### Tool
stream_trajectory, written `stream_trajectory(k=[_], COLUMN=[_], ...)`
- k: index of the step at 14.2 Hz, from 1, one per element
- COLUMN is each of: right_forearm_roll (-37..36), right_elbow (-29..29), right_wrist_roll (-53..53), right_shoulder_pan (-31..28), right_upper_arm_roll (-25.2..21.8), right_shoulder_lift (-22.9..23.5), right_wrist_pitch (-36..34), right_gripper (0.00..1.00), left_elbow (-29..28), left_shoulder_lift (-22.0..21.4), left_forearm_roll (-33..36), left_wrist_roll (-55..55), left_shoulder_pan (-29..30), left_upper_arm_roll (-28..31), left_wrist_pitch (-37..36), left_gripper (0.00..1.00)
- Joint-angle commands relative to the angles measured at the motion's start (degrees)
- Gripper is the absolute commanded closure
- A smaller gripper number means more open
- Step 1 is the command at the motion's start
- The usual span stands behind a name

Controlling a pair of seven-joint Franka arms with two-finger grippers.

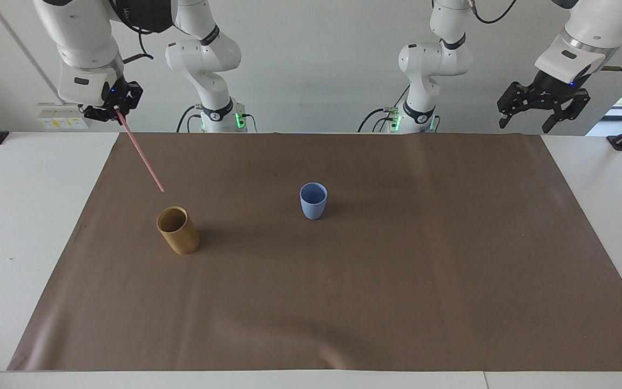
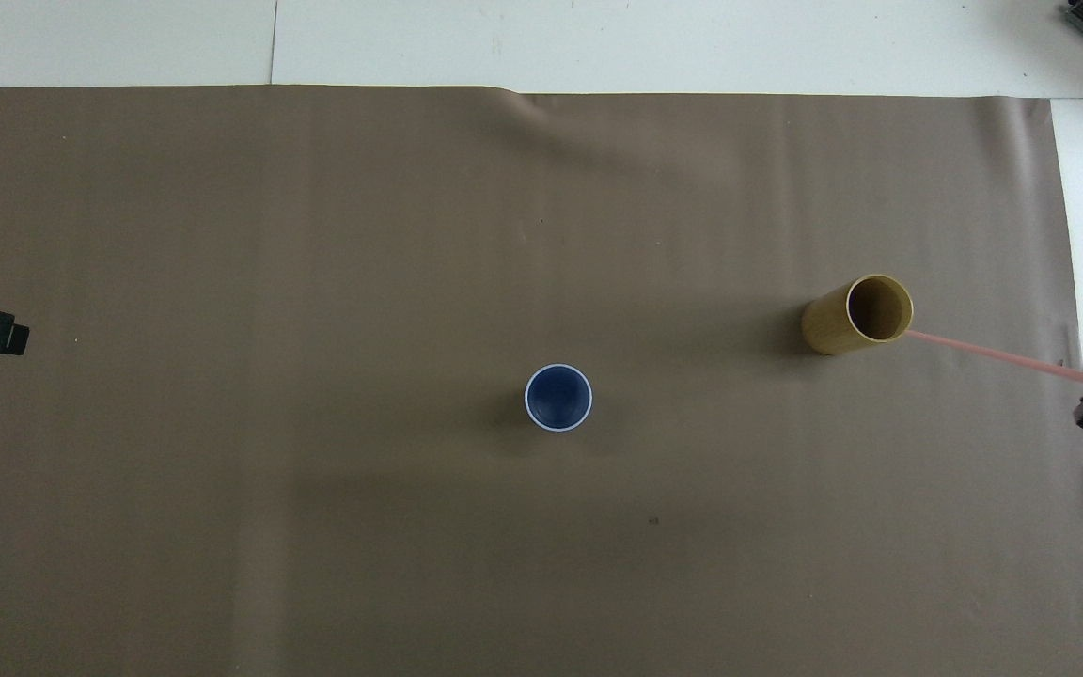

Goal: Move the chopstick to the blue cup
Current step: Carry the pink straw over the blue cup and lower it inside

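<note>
Pale-pink thin chopstick [image 1: 140,151] hangs slanted in the air, top end pinched in the right gripper [image 1: 117,111], which is clenched on it, up over the table edge at the right arm's end. Lower tip is clear of the ochre-brown cylindrical cup [image 1: 178,230] and hangs above the brown mat [image 1: 376,292], just beside that cup's rim. Small light-blue handleless cup [image 1: 313,200] stands upright mid-mat, well apart from the ochre one, nothing in it. Left gripper [image 1: 544,107] waits raised over the mat corner at the left arm's end, fingers spread wide, holding nothing.
</note>
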Motion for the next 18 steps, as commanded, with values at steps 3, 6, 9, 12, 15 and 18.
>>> stream_trajectory(k=[3, 6, 9, 12, 15, 18], right_forearm_roll=[4.68, 6.98, 15.49, 18.31, 23.58, 23.77], right_elbow=[0.20, 0.20, 0.03, 0.03, -1.46, -1.99], right_wrist_roll=[10.84, 21.81, 33.85, 42.13, 49.33, 55.58], right_shoulder_pan=[4.53, 6.90, 7.78, 12.87, 14.80, 19.11], right_upper_arm_roll=[2.08, 7.95, 10.69, 10.87, 10.87, 10.87], right_shoulder_lift=[-1.12, -0.68, -0.50, 1.51, 2.75, 5.99], right_wrist_pitch=[-1.24, -1.68, -0.81, 1.04, 6.73, 10.44], right_gripper=[1.00, 1.00, 1.00, 1.00, 1.00, 1.00], left_elbow=[-1.19, -1.19, -1.19, -1.19, -1.19, -1.19], left_shoulder_lift=[-1.14, -1.14, -1.14, -1.14, -1.14, -1.14], left_forearm_roll=[1.07, 1.07, 1.07, 1.07, 1.07, 1.07], left_wrist_roll=[0.63, 0.63, 0.63, 0.63, 0.63, 0.63], left_shoulder_pan=[0.58, 0.58, 0.58, 0.58, 0.58, 0.58], left_upper_arm_roll=[-0.40, -0.49, -0.40, -0.40, -0.40, -0.49], left_wrist_pitch=[-0.20, -0.20, -0.11, -0.20, -0.20, -0.20], left_gripper=[0.00, 0.00, 0.00, 0.00, 0.00, 0.00])
